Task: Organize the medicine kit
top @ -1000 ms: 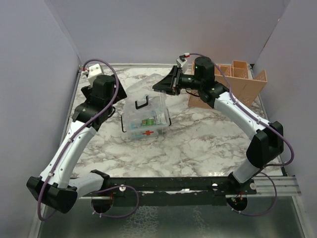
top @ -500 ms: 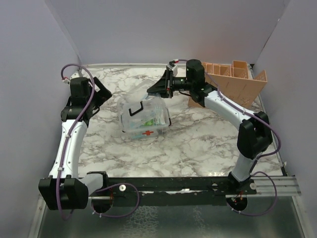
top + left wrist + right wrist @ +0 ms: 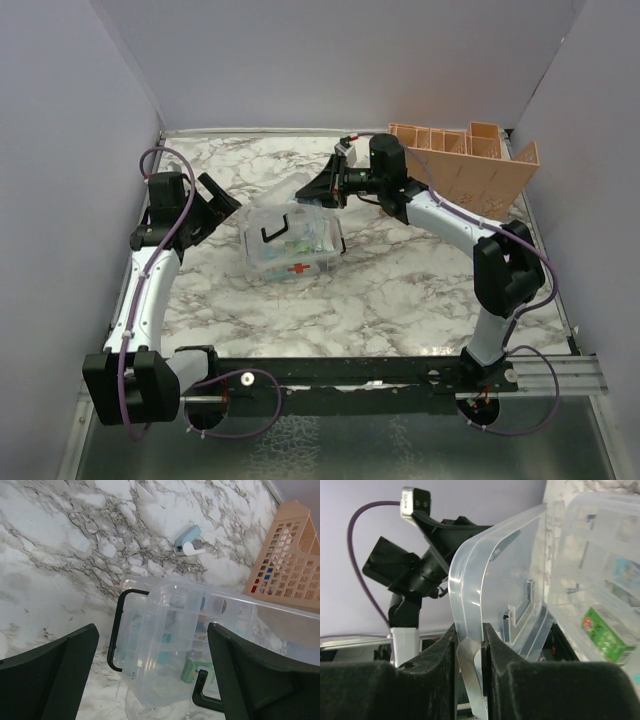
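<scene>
The medicine kit (image 3: 292,245), a clear box with a black handle and a red cross, sits mid-table. Its clear lid (image 3: 495,580) is tilted partway up, and my right gripper (image 3: 326,187) is shut on the lid's edge (image 3: 470,645). A green packet (image 3: 605,635) lies inside the box. My left gripper (image 3: 215,205) hangs open just left of the kit. In the left wrist view the kit (image 3: 170,645) lies between and beyond the wide-spread fingers (image 3: 50,675), which touch nothing.
A peach slotted organizer (image 3: 470,165) stands at the back right, also seen in the left wrist view (image 3: 290,565). A small blue and white item (image 3: 187,541) lies on the marble table (image 3: 400,290) behind the kit.
The lid has tipped lower over the box as my right gripper moved left and down with it. My left arm came down and turned its open gripper back toward the kit.
</scene>
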Available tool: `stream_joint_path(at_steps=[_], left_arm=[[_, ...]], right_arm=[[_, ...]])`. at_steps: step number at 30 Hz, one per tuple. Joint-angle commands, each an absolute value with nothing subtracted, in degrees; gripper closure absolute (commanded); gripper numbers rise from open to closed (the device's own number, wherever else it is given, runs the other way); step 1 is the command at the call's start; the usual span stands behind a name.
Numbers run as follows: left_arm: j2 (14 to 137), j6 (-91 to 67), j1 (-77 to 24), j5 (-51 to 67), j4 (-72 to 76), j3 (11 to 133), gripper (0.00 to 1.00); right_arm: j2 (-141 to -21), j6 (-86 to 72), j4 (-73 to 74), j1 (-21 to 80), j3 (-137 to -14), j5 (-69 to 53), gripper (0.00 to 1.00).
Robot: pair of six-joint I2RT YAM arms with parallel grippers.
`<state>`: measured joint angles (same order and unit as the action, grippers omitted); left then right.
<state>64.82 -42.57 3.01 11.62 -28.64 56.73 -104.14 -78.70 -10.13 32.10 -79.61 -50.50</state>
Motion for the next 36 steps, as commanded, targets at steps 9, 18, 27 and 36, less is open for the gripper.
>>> stream_joint_path(at_steps=[9, 18, 27, 36], left_arm=[[65.84, -40.3, 3.64, 25.2, -23.6, 50.88, 0.06], [66.93, -41.42, 3.66, 24.72, -21.31, 47.0, 0.06], [61.06, -42.99, 3.69, 15.53, -20.49, 48.52, 0.06], [59.59, -42.73, 3.69, 15.48, -20.85, 48.79, 0.05]], right_arm=[[-102.4, -73.7, -15.07, 27.04, -71.16, -44.6, 0.88], [-104.37, -76.31, -19.36, 26.01, -68.18, -49.97, 0.84], [-105.31, -87.72, -32.36, 27.03, -69.34, -56.3, 0.87], [-106.09, -96.32, -41.06, 28.71, -68.24, -55.73, 0.87]])
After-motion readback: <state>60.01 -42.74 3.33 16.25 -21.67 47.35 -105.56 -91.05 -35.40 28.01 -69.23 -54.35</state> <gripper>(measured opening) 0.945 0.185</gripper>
